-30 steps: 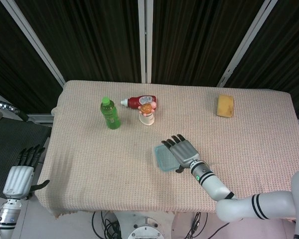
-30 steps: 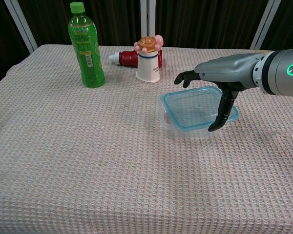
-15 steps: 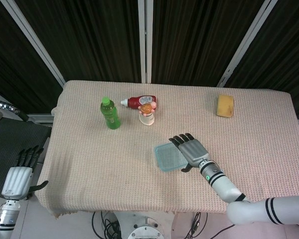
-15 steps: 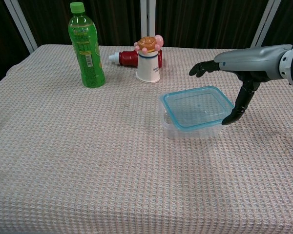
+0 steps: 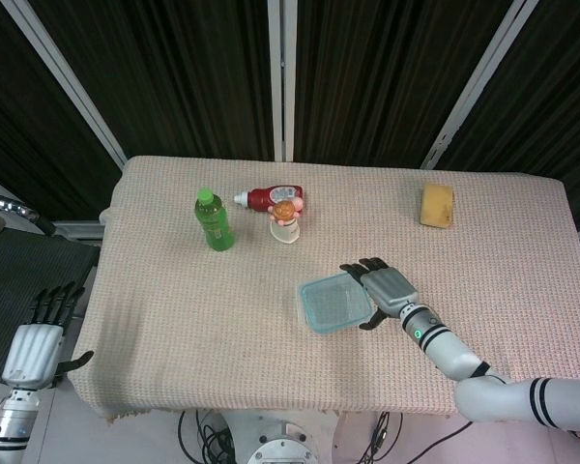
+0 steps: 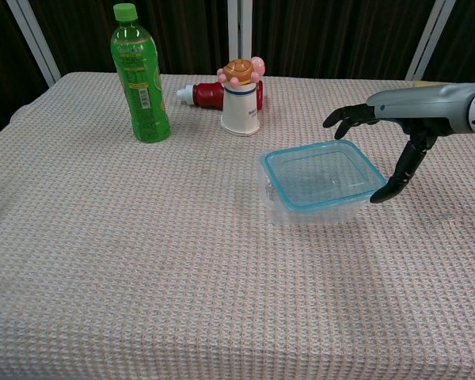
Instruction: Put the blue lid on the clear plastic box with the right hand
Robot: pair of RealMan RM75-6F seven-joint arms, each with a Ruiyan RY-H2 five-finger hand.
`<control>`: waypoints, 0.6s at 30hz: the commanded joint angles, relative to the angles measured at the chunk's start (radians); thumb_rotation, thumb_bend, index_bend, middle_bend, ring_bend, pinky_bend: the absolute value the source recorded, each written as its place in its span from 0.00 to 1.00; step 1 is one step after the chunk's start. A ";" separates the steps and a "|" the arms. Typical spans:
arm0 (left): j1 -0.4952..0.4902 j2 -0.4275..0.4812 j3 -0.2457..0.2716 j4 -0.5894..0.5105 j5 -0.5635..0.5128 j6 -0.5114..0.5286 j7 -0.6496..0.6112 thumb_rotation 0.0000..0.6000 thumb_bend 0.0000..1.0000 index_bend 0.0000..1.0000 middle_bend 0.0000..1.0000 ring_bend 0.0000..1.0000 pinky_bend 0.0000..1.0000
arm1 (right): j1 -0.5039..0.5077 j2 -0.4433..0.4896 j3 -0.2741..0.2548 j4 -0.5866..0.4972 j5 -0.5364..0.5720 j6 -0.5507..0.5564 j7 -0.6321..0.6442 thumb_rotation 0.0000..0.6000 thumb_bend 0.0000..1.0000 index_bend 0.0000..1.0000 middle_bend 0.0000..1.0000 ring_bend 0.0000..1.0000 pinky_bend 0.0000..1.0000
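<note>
The clear plastic box (image 6: 313,207) sits mid-table with the blue-rimmed lid (image 6: 321,176) lying on top of it; in the head view the lid (image 5: 333,301) covers the box. My right hand (image 6: 388,127) hovers just to the right of the box with fingers spread and the thumb hanging down beside the lid's right edge, holding nothing. From above, the right hand (image 5: 385,288) is beside the lid, its fingertips and thumb overlapping the lid's right edge. My left hand (image 5: 37,338) hangs off the table's left side, fingers apart and empty.
A green bottle (image 6: 139,75) stands at the back left. A red bottle (image 6: 210,94) lies behind a white cup with a toy figure (image 6: 241,99). A yellow sponge (image 5: 436,205) lies at the far right of the table (image 5: 174,319).
My right hand has drawn away to the right, mostly off the lid, which stays on the box. The left hand has not moved.
</note>
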State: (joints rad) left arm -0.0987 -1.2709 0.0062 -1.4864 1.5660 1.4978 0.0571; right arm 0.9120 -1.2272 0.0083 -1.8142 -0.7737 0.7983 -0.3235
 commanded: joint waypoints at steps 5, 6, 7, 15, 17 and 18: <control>-0.003 0.000 -0.001 -0.003 0.000 -0.005 0.003 1.00 0.00 0.06 0.00 0.00 0.00 | -0.018 0.007 -0.002 -0.004 -0.026 -0.009 0.021 0.98 0.00 0.00 0.12 0.00 0.00; -0.003 0.000 -0.002 -0.002 0.000 -0.005 0.003 1.00 0.00 0.06 0.00 0.00 0.00 | -0.021 0.009 -0.002 -0.007 -0.029 -0.006 0.023 0.98 0.00 0.00 0.12 0.00 0.00; -0.003 0.000 -0.002 -0.002 0.000 -0.005 0.003 1.00 0.00 0.06 0.00 0.00 0.00 | -0.024 0.011 -0.003 -0.010 -0.033 -0.003 0.023 0.98 0.00 0.00 0.12 0.00 0.00; -0.007 -0.004 -0.003 0.002 0.001 -0.012 0.000 1.00 0.00 0.06 0.00 0.00 0.00 | -0.043 0.027 -0.006 -0.032 -0.042 0.016 0.025 0.98 0.00 0.00 0.12 0.00 0.00; -0.007 -0.004 -0.003 0.003 0.001 -0.011 -0.001 1.00 0.00 0.06 0.00 0.00 0.00 | -0.052 0.029 -0.003 -0.040 -0.062 0.044 0.017 0.98 0.00 0.00 0.12 0.00 0.00; -0.007 -0.004 -0.003 0.003 0.001 -0.010 -0.002 1.00 0.00 0.06 0.00 0.00 0.00 | -0.057 0.029 -0.002 -0.048 -0.078 0.060 0.012 0.98 0.00 0.00 0.11 0.00 0.00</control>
State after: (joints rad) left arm -0.1053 -1.2749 0.0032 -1.4831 1.5671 1.4879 0.0551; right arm 0.8631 -1.1996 0.0042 -1.8523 -0.8312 0.8367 -0.3040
